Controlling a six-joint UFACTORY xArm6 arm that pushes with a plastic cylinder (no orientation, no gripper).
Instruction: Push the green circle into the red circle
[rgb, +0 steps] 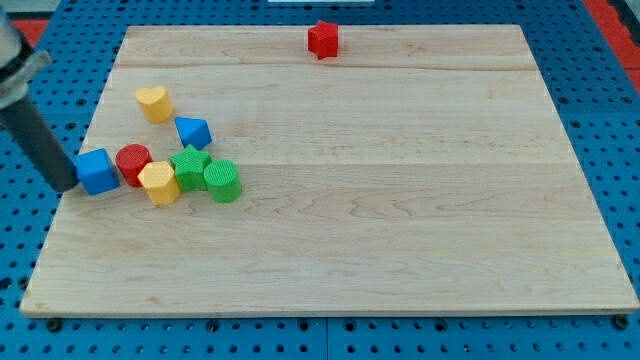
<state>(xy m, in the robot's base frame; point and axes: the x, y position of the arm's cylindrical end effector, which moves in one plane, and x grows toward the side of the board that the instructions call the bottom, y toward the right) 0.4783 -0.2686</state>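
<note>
Eight small coloured blocks sit on the pale wooden board (400, 220), and I place them all from the red circle block (132, 160), going left to right. My tip (68, 186), the bare lower end of the dark rod with nothing to open or close, rests at the board's left edge, touching or just beside the blue cube block (97, 171), which itself presses the red circle's left side. Above the red circle lies the yellow heart block (154, 102). Against its lower right sits the yellow hexagon-like block (160, 182), then the green star block (189, 165) with the blue triangular block (193, 131) above it. The green circle block (223, 181) comes next, right of the star. Far to the upper right stands a red star-like block (323, 39). Risk, as I judge it: star and yellow block bar the way, so a leftward push could jam or scatter the cluster.
</note>
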